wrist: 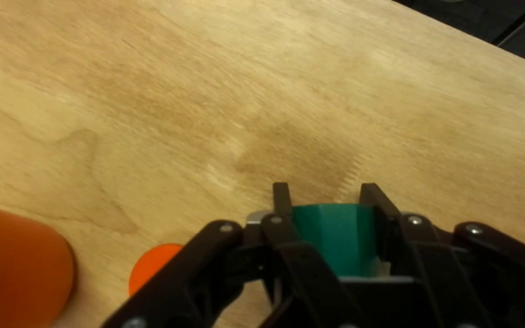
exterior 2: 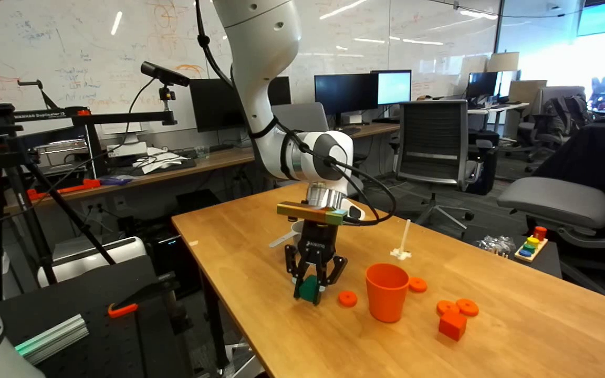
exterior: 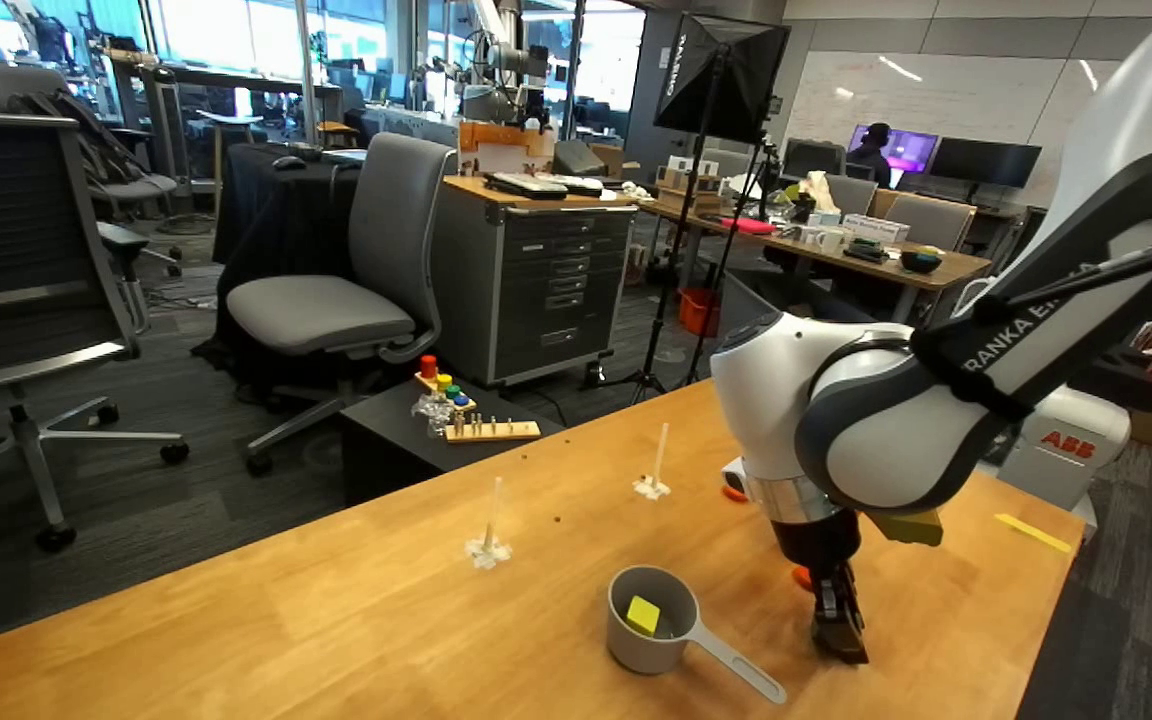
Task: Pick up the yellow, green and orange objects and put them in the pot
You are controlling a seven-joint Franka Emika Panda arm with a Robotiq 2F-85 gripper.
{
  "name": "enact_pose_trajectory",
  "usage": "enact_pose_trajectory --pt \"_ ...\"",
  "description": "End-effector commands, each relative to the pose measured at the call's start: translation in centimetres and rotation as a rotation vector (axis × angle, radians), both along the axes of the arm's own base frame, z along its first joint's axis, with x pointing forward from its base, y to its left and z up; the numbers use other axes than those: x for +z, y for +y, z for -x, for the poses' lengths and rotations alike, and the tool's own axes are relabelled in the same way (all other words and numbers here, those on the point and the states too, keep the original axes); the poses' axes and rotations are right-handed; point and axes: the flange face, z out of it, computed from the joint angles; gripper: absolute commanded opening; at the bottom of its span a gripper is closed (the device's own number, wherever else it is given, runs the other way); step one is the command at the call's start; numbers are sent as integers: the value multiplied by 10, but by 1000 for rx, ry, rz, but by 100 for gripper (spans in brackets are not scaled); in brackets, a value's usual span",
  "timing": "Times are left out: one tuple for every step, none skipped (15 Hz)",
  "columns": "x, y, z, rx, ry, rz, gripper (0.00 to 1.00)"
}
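The gripper (exterior 2: 308, 295) is pointed down at the wooden table (exterior: 336, 610), and the green block (wrist: 335, 237) is held snugly between its two black fingers (wrist: 385, 218). Both sides of the block are touched by them. It cannot be told if the bottom of the block is touching the table.

The yellow block (exterior: 642, 615) can be seen inside the grey pot (exterior: 641, 655). The pot is set upright, and the end of its pale handle (exterior: 741, 670) is seen near the gripper.

In an exterior view, the orange block (exterior 2: 452, 326) is seen on the table, well apart from the gripper. Behind it, two flat orange rings (exterior 2: 467, 307) are seen, and one is partly covered by the block.

An orange cup (exterior 2: 386, 296) is stood upright between the gripper and the orange block. A single ring (exterior 2: 347, 303) is laid flat between the gripper and the cup, and one more ring (exterior 2: 417, 284) is seen just beside the cup. Two thin white sticks (exterior: 492, 515) are stood up on the table, with white lumps at their feet.
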Motion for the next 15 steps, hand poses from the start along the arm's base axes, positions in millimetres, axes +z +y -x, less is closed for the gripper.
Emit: enact_pose_trajectory --pt "20 10 -6 34 -37 3 17" --pt "29 19 -12 46 -49 -2 17" --pt "37 28 -18 59 -65 -7 17" --pt "48 41 -25 77 -85 -15 17" --pt "61 55 -32 96 -106 -25 17" --pt "70 68 -39 112 -126 -35 17" --pt "82 84 -47 130 -145 -47 17" --pt "89 96 -54 142 -161 -61 17" --pt "98 110 -61 150 -174 -77 17" --pt "104 122 -68 159 -183 -93 17" --pt "108 133 -74 168 -192 -105 17" --pt "113 142 -79 177 -203 -106 17" --pt "113 149 -84 184 -208 -108 17" --pt "114 154 -87 187 -213 -111 17" --pt "113 157 -91 189 -212 -116 17"
